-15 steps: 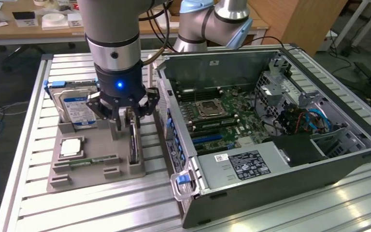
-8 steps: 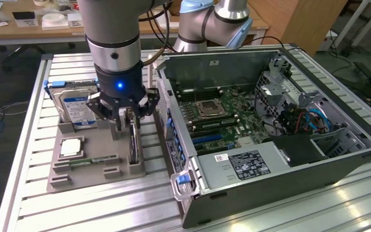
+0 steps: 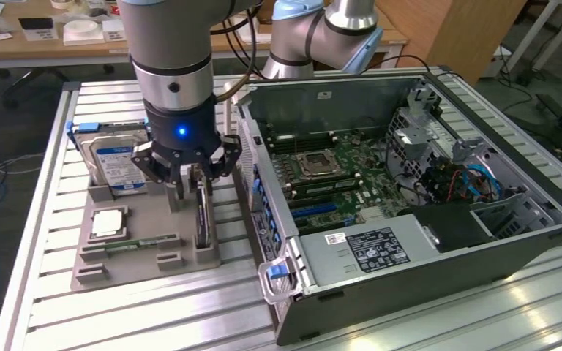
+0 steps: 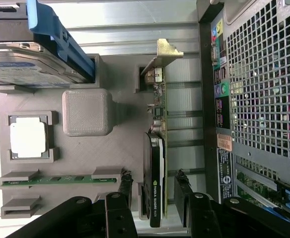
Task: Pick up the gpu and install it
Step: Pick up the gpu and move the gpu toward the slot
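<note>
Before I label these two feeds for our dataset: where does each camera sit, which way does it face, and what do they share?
Exterior view: off the arm, raised, looking down at the open computer case and the grey tray; the arm and gripper show.
Wrist view: on the wrist, looking down past its open fingers at the gpu standing on edge between them.
Shared: gpu, grey tray, hard drive, computer case.
</note>
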### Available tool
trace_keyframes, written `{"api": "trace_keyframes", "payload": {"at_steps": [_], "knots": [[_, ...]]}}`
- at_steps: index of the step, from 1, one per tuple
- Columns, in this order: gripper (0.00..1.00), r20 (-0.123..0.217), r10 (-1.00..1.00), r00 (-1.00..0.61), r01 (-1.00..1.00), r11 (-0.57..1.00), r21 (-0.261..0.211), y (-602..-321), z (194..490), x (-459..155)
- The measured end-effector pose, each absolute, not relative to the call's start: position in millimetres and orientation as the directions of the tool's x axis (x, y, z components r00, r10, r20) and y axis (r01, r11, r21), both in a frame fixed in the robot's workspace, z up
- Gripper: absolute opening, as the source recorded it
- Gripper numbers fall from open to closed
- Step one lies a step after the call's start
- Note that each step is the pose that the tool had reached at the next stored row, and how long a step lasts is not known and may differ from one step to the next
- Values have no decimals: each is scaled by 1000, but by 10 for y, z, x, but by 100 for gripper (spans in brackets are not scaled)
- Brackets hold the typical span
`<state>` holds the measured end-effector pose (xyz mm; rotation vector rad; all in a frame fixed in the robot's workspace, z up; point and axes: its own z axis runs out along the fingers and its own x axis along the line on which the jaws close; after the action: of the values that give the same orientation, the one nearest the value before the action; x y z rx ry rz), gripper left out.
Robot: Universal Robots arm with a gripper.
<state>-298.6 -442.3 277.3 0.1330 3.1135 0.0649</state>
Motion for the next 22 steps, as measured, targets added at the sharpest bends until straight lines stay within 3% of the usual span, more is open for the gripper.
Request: {"api": "trace_keyframes", "payload": {"at_steps": [22], "knots": [[47,-23,86,-996,85,995,43,-4423,2704,-2957]]}}
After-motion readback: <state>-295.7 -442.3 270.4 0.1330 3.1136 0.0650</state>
